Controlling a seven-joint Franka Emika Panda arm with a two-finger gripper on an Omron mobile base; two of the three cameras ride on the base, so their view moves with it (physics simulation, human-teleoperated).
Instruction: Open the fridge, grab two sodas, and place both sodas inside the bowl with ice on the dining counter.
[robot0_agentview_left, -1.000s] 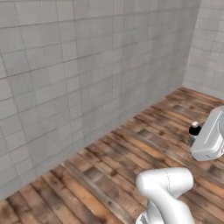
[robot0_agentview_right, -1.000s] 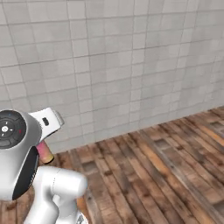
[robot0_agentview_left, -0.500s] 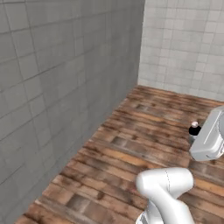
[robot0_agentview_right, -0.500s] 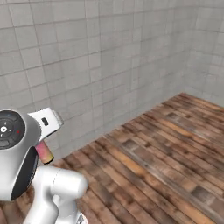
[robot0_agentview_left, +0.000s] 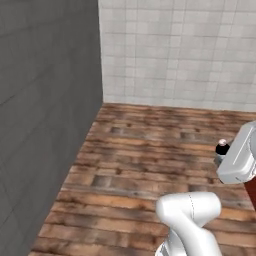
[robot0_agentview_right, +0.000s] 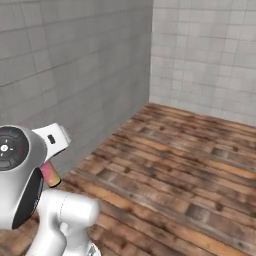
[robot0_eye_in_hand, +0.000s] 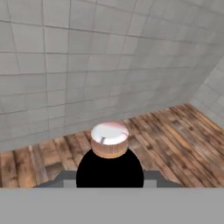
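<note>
The whole scene has swung in both base views: the room corner, off to one side a second ago, now sits ahead, so my base is turning while I carry. My gripper (robot0_eye_in_hand: 109, 186) is clamped narrow around one soda (robot0_eye_in_hand: 109, 151), held upright just in front of my hand, pink body low beside my wrist in the right base view. I judge this is transit toward the dining counter. Count: one soda, two tiled walls (robot0_agentview_left: 180, 50), one wooden floor (robot0_agentview_left: 150, 165).
</note>
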